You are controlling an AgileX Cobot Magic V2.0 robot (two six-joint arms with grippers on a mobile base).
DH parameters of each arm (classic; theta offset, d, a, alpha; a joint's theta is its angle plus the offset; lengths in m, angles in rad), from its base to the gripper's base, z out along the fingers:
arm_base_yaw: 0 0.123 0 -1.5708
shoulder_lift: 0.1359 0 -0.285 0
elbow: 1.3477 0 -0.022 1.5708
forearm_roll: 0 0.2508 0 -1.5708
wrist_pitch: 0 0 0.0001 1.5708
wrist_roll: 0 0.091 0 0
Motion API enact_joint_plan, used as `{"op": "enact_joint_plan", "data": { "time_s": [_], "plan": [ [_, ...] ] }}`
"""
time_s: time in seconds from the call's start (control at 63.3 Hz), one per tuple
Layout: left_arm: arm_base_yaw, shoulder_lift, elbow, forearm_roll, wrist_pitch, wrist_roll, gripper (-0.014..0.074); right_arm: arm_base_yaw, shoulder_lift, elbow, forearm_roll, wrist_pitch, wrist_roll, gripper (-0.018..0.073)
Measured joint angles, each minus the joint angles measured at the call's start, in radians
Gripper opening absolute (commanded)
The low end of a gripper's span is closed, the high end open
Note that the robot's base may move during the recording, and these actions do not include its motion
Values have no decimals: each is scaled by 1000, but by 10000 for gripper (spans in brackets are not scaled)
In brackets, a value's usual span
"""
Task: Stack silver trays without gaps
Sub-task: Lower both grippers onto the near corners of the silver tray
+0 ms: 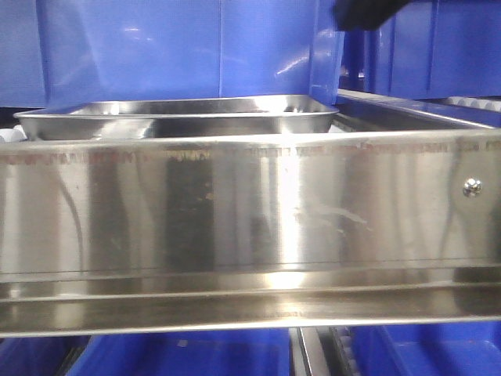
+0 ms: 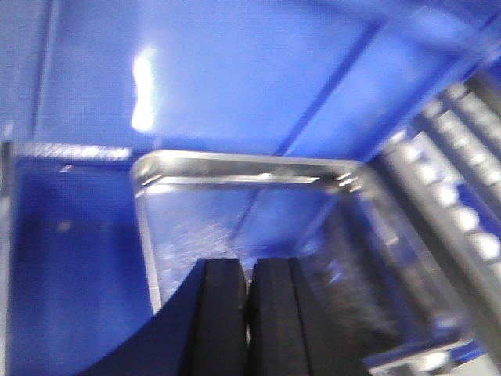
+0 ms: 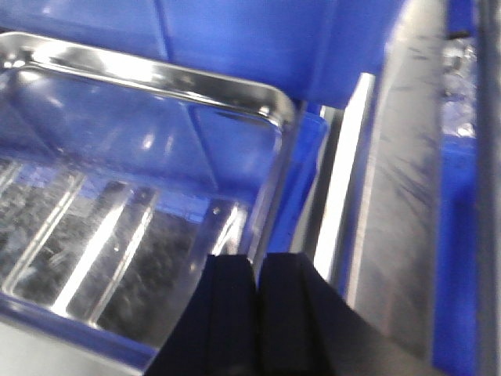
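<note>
Black fingers first: the left gripper (image 2: 247,274) has its two pads squeezed right together, nothing pinched between them that I can see, and it hangs over the near end of the silver tray (image 2: 235,166), pointing at the tray's far rim. Same deal with the right gripper (image 3: 257,270): pads closed tight, looks empty, parked over the tray's side wall close to a corner. The tray itself lies flat and level. A big blue bin (image 1: 180,47) stands right behind the tray, a long steel rail (image 1: 235,211) with a screw (image 1: 471,187) runs across in front of it, and a roller track (image 2: 462,211) runs along one side of it. Honestly I can only make out one tray for sure. The rim looks kinda doubled from the front, so there may be another nested under it, but I can't tell. My guess is this is the seating step, both arms lined up over the tray to check it or push it home. If so, the next move calls for even downward pressure near opposite ends so the tray doesn't rock and leave a gap. If it's a pick instead, those fingers need to open up and straddle the rolled rim, which looks slippery.
</note>
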Motion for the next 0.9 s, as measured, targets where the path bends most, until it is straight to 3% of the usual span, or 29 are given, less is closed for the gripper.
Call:
{"op": "enact_joint_plan", "data": {
  "time_s": [0.206,0.269,0.395,0.474,0.617,0.901],
  "plan": [
    [0,39,0,6,-19,14,23,2,4,0,-17,-45,4,-52],
    [0,62,0,8,-13,39,100,2,10,-2,-17,-57,6,-31],
    [0,100,-7,8,8,64,274,2,43,-30,2,-61,6,128],
    [-2,126,-22,8,10,69,332,2,65,-48,7,-57,15,153],
    [-2,184,-85,8,26,71,335,2,116,-96,9,-12,47,153],
    [-2,328,-256,42,192,73,335,2,216,-203,7,116,55,153]
  ]
}}
